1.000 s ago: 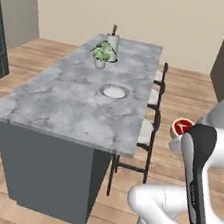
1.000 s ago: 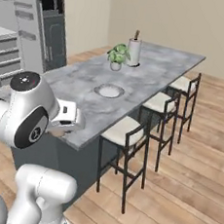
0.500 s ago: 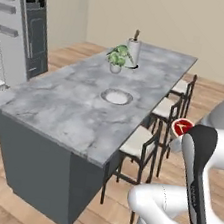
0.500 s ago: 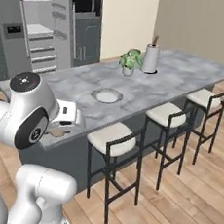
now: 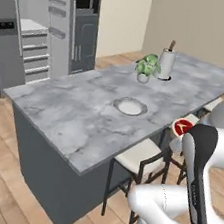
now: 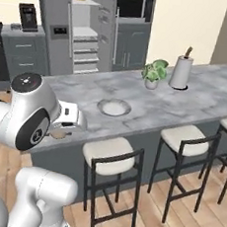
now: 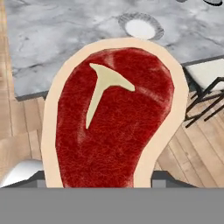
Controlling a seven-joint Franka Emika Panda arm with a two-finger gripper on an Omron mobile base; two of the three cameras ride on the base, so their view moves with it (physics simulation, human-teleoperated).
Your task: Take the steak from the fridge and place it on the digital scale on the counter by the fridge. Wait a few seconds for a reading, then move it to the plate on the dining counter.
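The steak [image 7: 113, 118], red with a tan rim and a pale T-shaped streak, takes up most of the hand view. My gripper [image 6: 64, 130] is shut on it, held off the near edge of the dining counter [image 5: 73, 113]. The steak [image 5: 184, 127] also peeks out beside my forearm. The plate [image 5: 129, 106] [image 6: 113, 106] [image 7: 140, 27] sits empty near the middle of the marble top, ahead of the steak. The fridge [image 6: 56, 40] [image 5: 3, 53] stands behind the island with white shelves showing. The digital scale is in view on the back counter.
Stools [image 6: 108, 157] [image 6: 187, 138] line the island's near side, just below the gripper. A potted plant [image 6: 153, 72] and a paper towel roll [image 6: 181, 70] stand on the far part of the top. A black machine [image 6: 27, 17] sits on the back counter.
The whole scene has swung across both base views, so the base has moved around the island. The steak stays in the shut gripper; the fridge has come further into view.
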